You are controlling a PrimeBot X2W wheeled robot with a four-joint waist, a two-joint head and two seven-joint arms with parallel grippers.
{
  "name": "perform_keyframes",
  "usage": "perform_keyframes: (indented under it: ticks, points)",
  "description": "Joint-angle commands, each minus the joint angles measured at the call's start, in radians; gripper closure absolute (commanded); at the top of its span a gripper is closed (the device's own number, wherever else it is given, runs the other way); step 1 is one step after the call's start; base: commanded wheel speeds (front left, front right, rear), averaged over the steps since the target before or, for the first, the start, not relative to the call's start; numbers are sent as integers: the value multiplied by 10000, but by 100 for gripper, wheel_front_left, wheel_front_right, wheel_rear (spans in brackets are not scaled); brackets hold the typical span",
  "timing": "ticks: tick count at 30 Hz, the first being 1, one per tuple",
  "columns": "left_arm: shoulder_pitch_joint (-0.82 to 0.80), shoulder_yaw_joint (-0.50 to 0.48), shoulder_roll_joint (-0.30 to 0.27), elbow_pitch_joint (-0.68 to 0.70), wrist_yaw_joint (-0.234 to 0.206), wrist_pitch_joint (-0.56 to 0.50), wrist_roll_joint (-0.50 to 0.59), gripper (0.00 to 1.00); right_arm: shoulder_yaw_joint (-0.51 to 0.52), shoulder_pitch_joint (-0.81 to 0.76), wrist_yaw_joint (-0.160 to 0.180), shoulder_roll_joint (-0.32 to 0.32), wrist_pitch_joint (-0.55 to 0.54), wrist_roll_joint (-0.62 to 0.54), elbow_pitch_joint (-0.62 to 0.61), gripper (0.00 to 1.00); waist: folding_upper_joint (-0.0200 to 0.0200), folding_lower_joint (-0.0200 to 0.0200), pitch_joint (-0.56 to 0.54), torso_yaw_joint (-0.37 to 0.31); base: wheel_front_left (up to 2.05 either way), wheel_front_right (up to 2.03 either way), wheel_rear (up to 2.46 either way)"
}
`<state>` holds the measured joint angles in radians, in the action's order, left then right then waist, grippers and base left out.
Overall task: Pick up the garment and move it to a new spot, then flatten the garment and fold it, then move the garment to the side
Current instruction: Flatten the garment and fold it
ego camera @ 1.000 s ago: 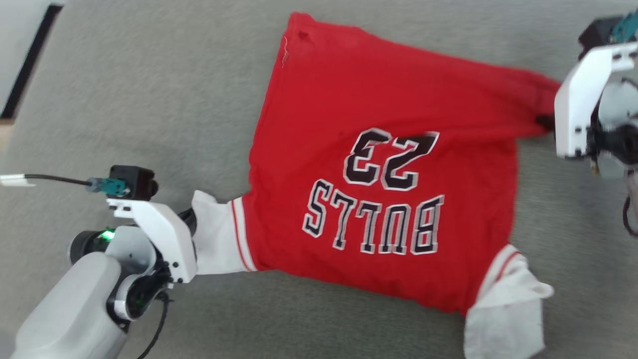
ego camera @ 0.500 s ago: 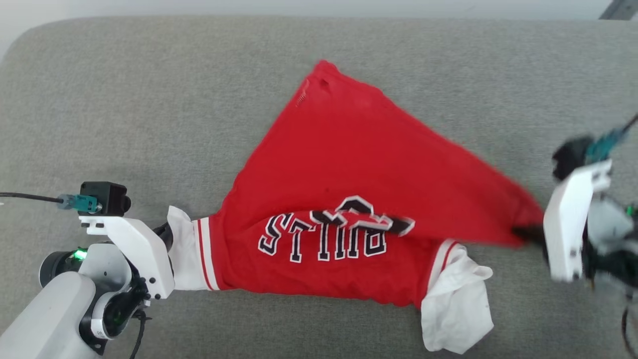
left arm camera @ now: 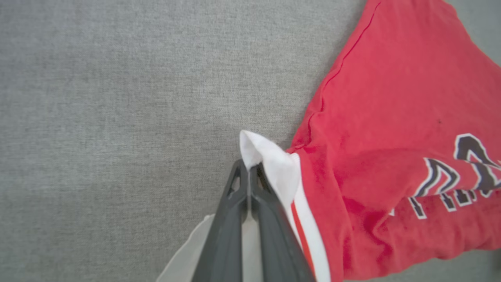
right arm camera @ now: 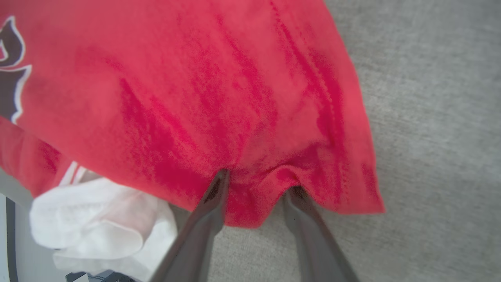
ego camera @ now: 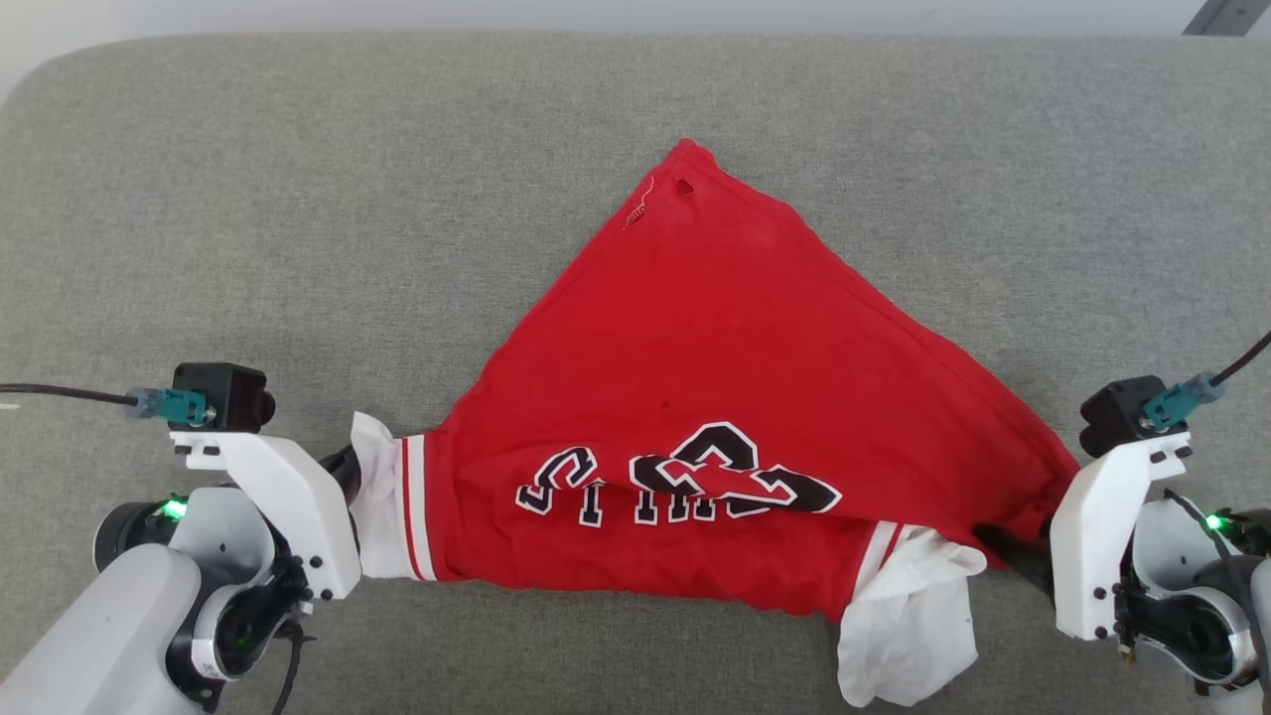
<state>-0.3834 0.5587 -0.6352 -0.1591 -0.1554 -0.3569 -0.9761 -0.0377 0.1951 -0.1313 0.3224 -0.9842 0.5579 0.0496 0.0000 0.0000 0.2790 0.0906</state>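
The garment (ego camera: 715,377), a red T-shirt with white sleeves, lies on the grey cushion folded into a rough triangle, its red lower half drawn over most of the black-and-white print. My left gripper (ego camera: 346,475) is shut on the white left sleeve; in the left wrist view its closed fingers (left arm camera: 249,172) pinch the sleeve's edge beside the garment (left arm camera: 391,117). My right gripper (ego camera: 1005,548) is at the garment's right corner. In the right wrist view its gripper (right arm camera: 258,181) stands open, with the red hem of the garment (right arm camera: 195,78) draped loosely over the fingertips. The other white sleeve (ego camera: 904,626) lies crumpled below.
The grey cushion (ego camera: 298,199) spreads wide to the left, behind and to the right of the shirt. Its back edge meets a pale wall (ego camera: 596,15) at the top. Cables run from both wrist cameras.
The head camera tilted. My right gripper carried the red hem corner toward the near edge, folding the shirt over its print, and its jaws have parted. The left gripper kept its hold.
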Motion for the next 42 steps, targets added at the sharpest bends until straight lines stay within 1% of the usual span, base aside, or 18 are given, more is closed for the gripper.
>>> perform_keyframes:
  ticks: [1,5,8,12,16,18,21,24,28,29,35,42]
  points:
    - [135,0,-10,-16,5,-7,-5,100,-9,-6,20,64,67,-121,204,0,0,0,-34,-4,0,0,0]
    - [265,-37,-52,-20,-67,51,-73,100,123,-129,16,200,-6,-55,-322,0,0,0,-152,-27,0,0,0]
    - [396,-89,-19,-8,-162,69,-173,100,307,-223,5,257,-64,26,-1130,0,0,0,-244,-27,0,0,0]
    - [499,-85,-19,64,-271,86,-188,100,540,-379,5,351,-433,126,-2450,0,0,0,-336,2,0,0,0]
    - [509,5,11,159,-257,67,-111,100,742,-124,5,231,-671,152,-3619,0,0,0,-337,131,0,0,0]
    - [434,49,44,179,-204,41,-85,100,748,106,5,126,-716,136,-3956,0,0,0,-329,233,0,0,0]
    - [251,175,157,198,-113,-3,-12,100,615,610,5,258,-479,-63,-4034,0,0,0,-284,462,0,0,0]
    - [109,268,242,137,2,-17,15,100,281,1213,5,280,73,-64,-3630,0,0,0,-215,708,0,0,0]
    - [-209,385,406,18,145,-29,120,100,-310,2223,5,530,960,-134,-2585,0,0,0,-56,1115,0,0,0]
    - [-209,385,406,18,145,-29,120,100,-310,2223,5,530,960,-134,-2585,0,0,0,-56,1115,0,0,0]
    - [-720,631,768,-197,415,-80,283,100,-1260,3910,5,847,2236,-164,-365,0,0,0,268,1828,0,0,0]
    - [-1338,1016,1398,-637,774,-67,383,100,-2479,5871,5,1228,2984,-55,2339,0,0,0,685,2737,0,0,0]
